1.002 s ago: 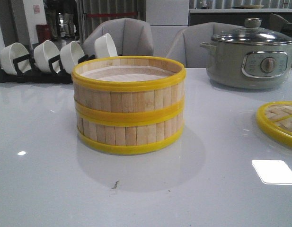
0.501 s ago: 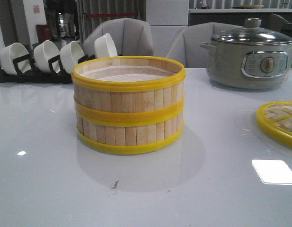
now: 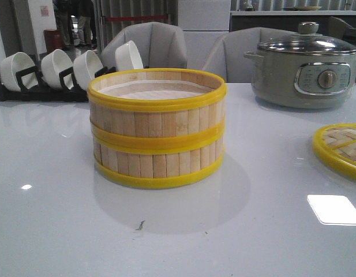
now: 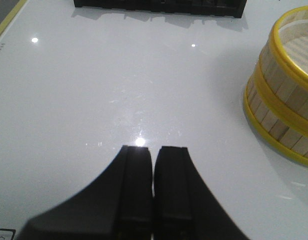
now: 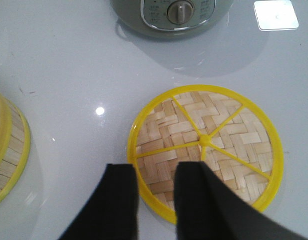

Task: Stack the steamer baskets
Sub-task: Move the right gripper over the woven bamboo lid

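Two steamer baskets with pale bamboo slats and yellow rims stand stacked one on the other in the middle of the white table. The stack also shows in the left wrist view and at the edge of the right wrist view. My left gripper is shut and empty above bare table, apart from the stack. My right gripper is open and empty, hovering over the near rim of the flat woven lid. Neither gripper shows in the front view.
A grey electric pot stands at the back right, also in the right wrist view. A black rack of white bowls stands at the back left. The woven lid lies at the right edge. Grey chairs stand behind the table.
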Tool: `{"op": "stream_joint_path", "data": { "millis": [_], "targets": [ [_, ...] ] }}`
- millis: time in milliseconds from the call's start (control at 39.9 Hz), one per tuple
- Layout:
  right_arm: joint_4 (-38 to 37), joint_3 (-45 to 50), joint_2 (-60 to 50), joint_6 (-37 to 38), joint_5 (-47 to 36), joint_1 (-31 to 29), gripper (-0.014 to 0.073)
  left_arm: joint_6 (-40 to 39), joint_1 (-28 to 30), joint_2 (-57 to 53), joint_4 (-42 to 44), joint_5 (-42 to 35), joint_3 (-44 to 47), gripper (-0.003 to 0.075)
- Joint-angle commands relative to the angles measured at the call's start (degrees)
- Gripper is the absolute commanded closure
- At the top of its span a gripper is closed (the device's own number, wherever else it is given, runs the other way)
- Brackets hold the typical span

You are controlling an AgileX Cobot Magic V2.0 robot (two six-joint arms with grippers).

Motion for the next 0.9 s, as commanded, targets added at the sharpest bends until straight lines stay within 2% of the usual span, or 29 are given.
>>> {"op": "stream_joint_path", "data": {
  "millis": [0,75,401,601,677,827,877],
  "targets": [
    [-0.18,-2.05,-1.06,-0.37,-2.61,0.03,0.0483,-0.27,0.04,-0.18,-0.31,-4.52,-1.65,0.0636],
    [0.41,-2.05,-1.06,-0.31,-1.81,0.03,0.0552,-0.27,0.04,-0.18,-0.31,-4.52,-1.65,0.0636],
    [2.2,-2.05,1.04,-0.36,9.3,0.03,0.0536,-0.27,0.04,-0.18,-0.41,-4.52,-1.65,0.0636],
    [2.2,-2.05,1.05,-2.25,11.27,0.03,0.0526,-0.27,0.04,-0.18,-0.41,-4.52,-1.65,0.0636],
    [2.2,-2.05,1.05,-2.46,11.48,0.03,0.047,-0.27,0.04,-0.18,-0.41,-4.52,-1.65,0.0636],
    [2.1,-2.05,1.17,-2.46,11.55,0.03,0.0264,-0.27,0.04,-0.18,-0.41,-4.52,-1.65,0.0636],
    [1.92,-2.05,1.44,-2.46,11.32,0.03,0.0225,-0.27,0.04,-0.18,-0.41,-4.52,-1.65,0.0636]
  ]
}}
